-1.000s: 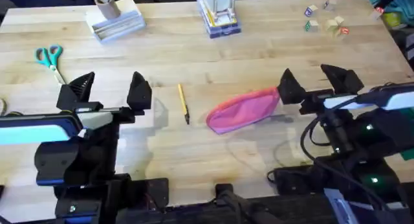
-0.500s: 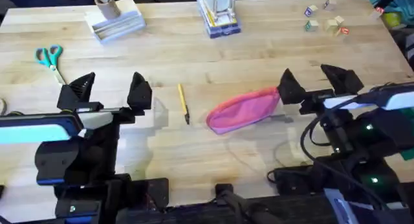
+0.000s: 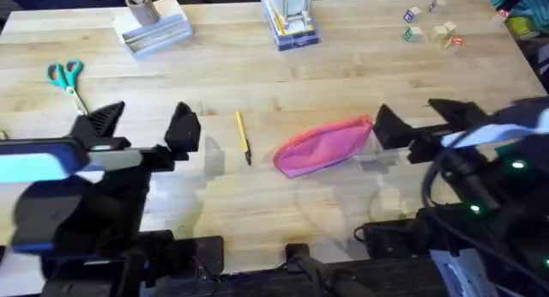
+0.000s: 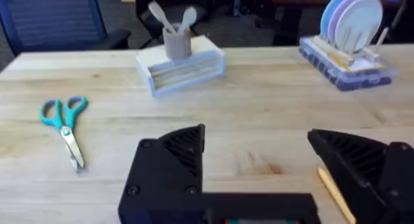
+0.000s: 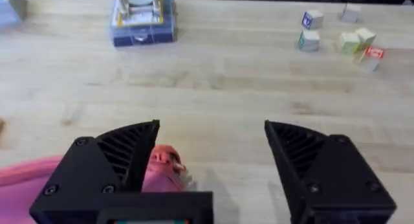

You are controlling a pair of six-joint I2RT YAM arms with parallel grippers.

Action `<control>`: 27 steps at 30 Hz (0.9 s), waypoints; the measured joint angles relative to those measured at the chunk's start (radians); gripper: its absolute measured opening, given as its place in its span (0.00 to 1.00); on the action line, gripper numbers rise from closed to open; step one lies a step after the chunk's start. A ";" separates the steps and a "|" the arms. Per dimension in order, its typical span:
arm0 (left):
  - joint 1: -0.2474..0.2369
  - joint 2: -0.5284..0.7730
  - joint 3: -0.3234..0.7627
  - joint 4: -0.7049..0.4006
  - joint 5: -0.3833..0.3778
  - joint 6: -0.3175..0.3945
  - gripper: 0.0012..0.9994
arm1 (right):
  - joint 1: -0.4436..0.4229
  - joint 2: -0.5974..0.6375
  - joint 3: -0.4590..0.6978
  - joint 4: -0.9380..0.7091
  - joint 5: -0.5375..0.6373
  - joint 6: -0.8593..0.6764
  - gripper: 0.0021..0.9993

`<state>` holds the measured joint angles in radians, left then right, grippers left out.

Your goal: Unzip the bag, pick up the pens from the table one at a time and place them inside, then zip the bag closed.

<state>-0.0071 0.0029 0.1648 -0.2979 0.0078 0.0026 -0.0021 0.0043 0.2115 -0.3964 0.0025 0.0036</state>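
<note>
At center frame overhead, your bag [image 3: 324, 147] lies flat and zipped on the surface [image 3: 343, 74], with one pen [image 3: 243, 136] just left of it, both laid out within reach. Your right gripper [image 3: 418, 124] hangs spread and empty beside the bag's right end; your left gripper [image 3: 144, 124], equally spread, holds nothing.

The left gripper [image 4: 259, 159] hangs over the table [image 4: 259, 101] with jaws spread wide. A yellow stick, probably a pen [image 4: 335, 193], lies partly behind one finger. Teal-handled scissors [image 4: 65, 127] lie well apart (a dish rack [image 4: 349, 56] stands beyond).
</note>
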 joint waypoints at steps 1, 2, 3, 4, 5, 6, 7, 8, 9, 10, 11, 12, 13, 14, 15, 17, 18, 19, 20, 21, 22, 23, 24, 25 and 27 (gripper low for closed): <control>0.000 0.000 0.019 -0.007 0.000 0.001 0.99 | 0.000 0.004 0.027 -0.016 0.000 0.000 1.00; 0.000 0.001 0.039 -0.017 0.000 0.001 0.99 | 0.000 0.010 0.057 -0.030 0.000 0.000 1.00; 0.000 0.005 0.058 -0.026 0.000 0.001 0.99 | 0.000 0.017 0.088 -0.045 0.000 0.000 1.00; 0.000 0.013 0.078 -0.035 0.000 0.001 0.99 | 0.000 0.026 0.116 -0.059 0.000 -0.001 1.00; 0.000 0.027 0.101 -0.048 0.000 0.002 0.99 | 0.000 0.038 0.146 -0.075 0.000 -0.001 1.00; 0.000 0.042 0.119 -0.056 0.000 0.005 0.99 | 0.000 0.052 0.177 -0.093 0.000 -0.002 1.00; 0.000 0.061 0.139 -0.061 0.000 0.007 0.99 | 0.000 0.066 0.201 -0.106 0.000 -0.002 1.00; 0.000 0.084 0.158 -0.067 0.000 0.009 0.99 | 0.000 0.083 0.227 -0.120 0.000 -0.003 1.00; 0.000 0.110 0.179 -0.073 0.000 0.010 0.99 | 0.000 0.104 0.255 -0.139 0.000 -0.004 1.00; 0.000 0.135 0.198 -0.079 0.000 0.012 0.99 | 0.000 0.122 0.277 -0.154 0.000 -0.004 1.00; 0.000 0.163 0.217 -0.083 0.000 0.013 0.99 | 0.000 0.141 0.301 -0.171 0.000 -0.004 1.00; 0.000 0.195 0.241 -0.086 0.000 0.014 0.99 | 0.000 0.161 0.326 -0.191 0.000 -0.004 1.00; 0.000 0.228 0.263 -0.088 0.000 0.016 0.99 | 0.000 0.183 0.353 -0.209 0.000 -0.004 1.00; 0.000 0.254 0.283 -0.088 0.000 0.017 0.99 | 0.000 0.202 0.376 -0.225 0.000 -0.004 1.00; 0.000 0.280 0.301 -0.089 0.000 0.017 0.99 | 0.000 0.224 0.402 -0.243 0.000 -0.004 1.00; 0.000 0.343 0.349 -0.089 0.000 0.020 0.99 | 0.000 0.261 0.447 -0.269 0.000 -0.004 1.00; 0.000 0.373 0.373 -0.088 0.000 0.020 0.99 | 0.000 0.282 0.472 -0.287 0.000 -0.004 1.00; 0.000 0.402 0.396 -0.088 0.000 0.021 0.99 | 0.000 0.302 0.495 -0.303 0.000 -0.004 1.00; 0.000 0.429 0.417 -0.088 0.000 0.021 0.99 | 0.000 0.322 0.517 -0.320 0.000 -0.004 1.00; 0.000 0.455 0.437 -0.088 0.000 0.021 0.99 | 0.000 0.344 0.539 -0.338 0.000 -0.004 1.00; 0.000 0.484 0.458 -0.088 0.000 0.021 0.99 | 0.000 0.366 0.558 -0.353 0.000 -0.004 1.00; 0.000 0.511 0.477 -0.088 0.000 0.021 0.99 | 0.000 0.386 0.576 -0.364 0.000 -0.004 1.00; 0.000 0.542 0.498 -0.089 0.001 0.021 0.99 | 0.000 0.405 0.591 -0.374 0.000 -0.004 1.00; 0.000 0.568 0.516 -0.090 0.001 0.021 0.99 | 0.000 0.427 0.609 -0.386 0.000 -0.004 1.00; 0.000 0.620 0.556 -0.108 0.006 0.022 0.99 | 0.000 0.463 0.638 -0.403 0.000 -0.004 1.00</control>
<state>-0.0071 0.6233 0.7208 -0.4058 0.0138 0.0246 -0.0021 0.4674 0.8490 -0.7994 0.0024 -0.0006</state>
